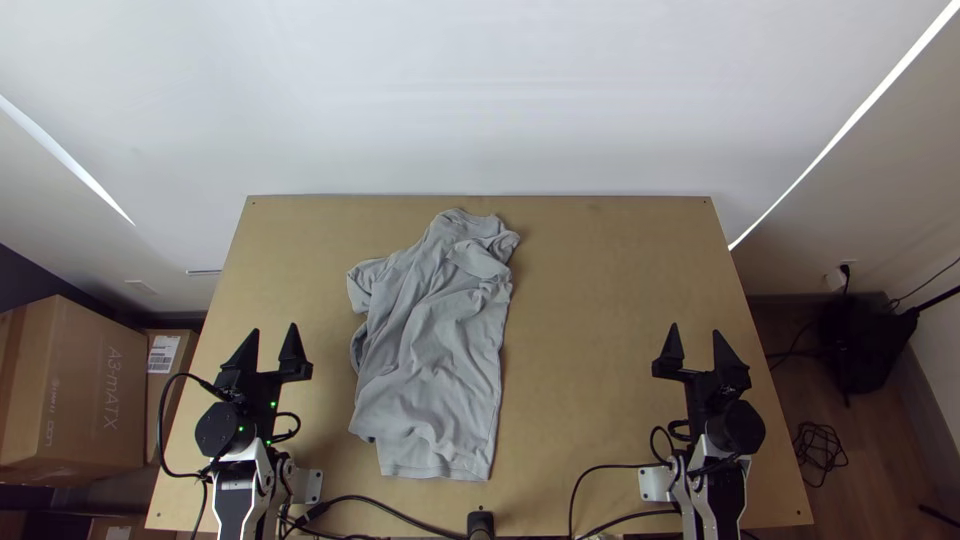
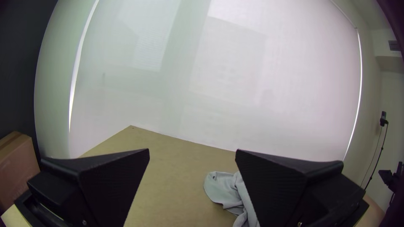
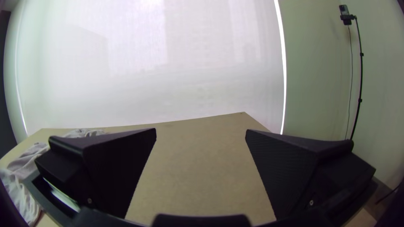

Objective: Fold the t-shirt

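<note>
A grey t-shirt lies wrinkled on the table, left of the middle, its collar towards the far edge and its hem near the front. One sleeve sticks out at the left; the cloth at the upper right is bunched. My left gripper stands open at the left of the shirt, apart from it; in the left wrist view the left gripper has nothing between its fingers. Well to the right of the shirt, my right gripper is open too, and in the right wrist view the right gripper holds nothing.
The wooden table has bare surface between the shirt and the right arm. Black cables run along its front edge, by a dark post. Cardboard boxes stand beyond the left edge, and a white wall rises behind the far edge.
</note>
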Controlling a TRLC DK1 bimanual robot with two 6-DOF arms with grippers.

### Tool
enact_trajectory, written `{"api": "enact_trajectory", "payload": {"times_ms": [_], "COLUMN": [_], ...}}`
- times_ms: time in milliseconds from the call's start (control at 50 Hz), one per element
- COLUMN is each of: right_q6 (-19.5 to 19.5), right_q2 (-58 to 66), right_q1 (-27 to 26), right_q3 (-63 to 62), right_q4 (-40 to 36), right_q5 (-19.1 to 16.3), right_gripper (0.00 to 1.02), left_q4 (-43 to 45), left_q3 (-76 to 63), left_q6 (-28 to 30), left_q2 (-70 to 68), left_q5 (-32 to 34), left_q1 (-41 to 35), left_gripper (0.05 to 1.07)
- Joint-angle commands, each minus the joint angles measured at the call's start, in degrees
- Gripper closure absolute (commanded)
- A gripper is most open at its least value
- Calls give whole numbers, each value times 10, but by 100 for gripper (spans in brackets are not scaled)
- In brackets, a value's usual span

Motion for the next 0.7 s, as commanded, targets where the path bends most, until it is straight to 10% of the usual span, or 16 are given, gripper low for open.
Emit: {"api": "enact_trajectory", "payload": {"times_ms": [0,680], "right_q6": [-22,-21], "right_q2": [-3,231], "right_q1": [-5,154], "right_q3": [-1,222], "right_q4": [-10,110], "right_q5": [5,5], "right_gripper": [4,4], "left_q4": [-13,-84], "left_q3": [-22,344], "left_q6": [15,132], "left_q2": [-4,257], "left_q5": [3,31], "left_q1": [-3,-52], "left_gripper": [9,9]}}
